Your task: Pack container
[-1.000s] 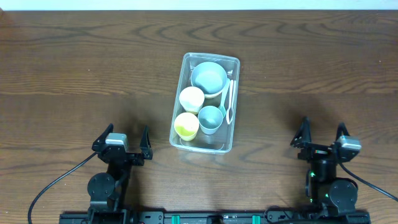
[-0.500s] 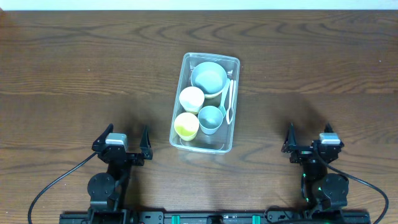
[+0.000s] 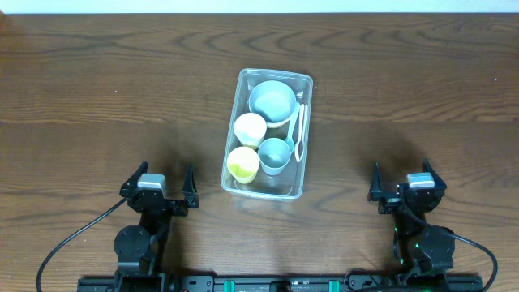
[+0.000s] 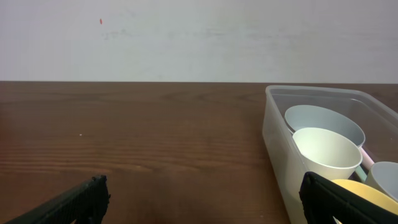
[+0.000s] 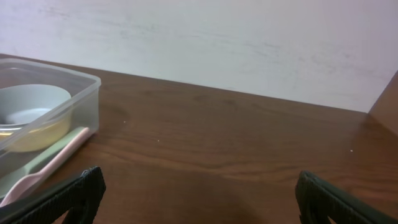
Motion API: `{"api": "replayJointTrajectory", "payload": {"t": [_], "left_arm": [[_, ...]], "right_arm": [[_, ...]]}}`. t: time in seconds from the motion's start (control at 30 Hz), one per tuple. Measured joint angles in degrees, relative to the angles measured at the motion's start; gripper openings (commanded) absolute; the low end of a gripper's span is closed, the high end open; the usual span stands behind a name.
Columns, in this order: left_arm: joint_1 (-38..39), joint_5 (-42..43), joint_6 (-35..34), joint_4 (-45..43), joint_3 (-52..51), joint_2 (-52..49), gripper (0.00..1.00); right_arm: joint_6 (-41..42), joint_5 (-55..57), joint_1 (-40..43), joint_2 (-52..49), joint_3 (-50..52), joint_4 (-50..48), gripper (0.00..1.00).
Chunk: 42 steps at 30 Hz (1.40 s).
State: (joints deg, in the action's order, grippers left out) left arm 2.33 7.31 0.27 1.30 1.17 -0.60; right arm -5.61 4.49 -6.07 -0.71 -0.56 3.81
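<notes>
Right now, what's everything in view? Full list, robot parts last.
table: one, dark brown wood, under everything
wall: one, white, behind the table's far edge
container: one, clear plastic, middle of the table
bowl: one, pale blue, far end of the container
cup: one, cream, inside, left side, next to the bowl
cup: one, yellow, inside, near left corner
cup: one, pale blue, inside, near right
spoon: one, pale pink, inside along the right wall
left tool: one, black, near edge left of the container, open, empty
right tool: one, black, near edge right of the container, open, empty
</notes>
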Motion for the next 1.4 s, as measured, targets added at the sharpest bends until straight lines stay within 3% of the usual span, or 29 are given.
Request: {"api": "replayJointTrajectory", "payload": {"t": [1.4], "left_arm": [[0.0, 0.0, 0.0, 0.0, 0.0, 0.0, 0.98]], "right_arm": [[-1.0, 0.0, 0.0, 0.0, 0.0, 0.0, 0.99]]}}
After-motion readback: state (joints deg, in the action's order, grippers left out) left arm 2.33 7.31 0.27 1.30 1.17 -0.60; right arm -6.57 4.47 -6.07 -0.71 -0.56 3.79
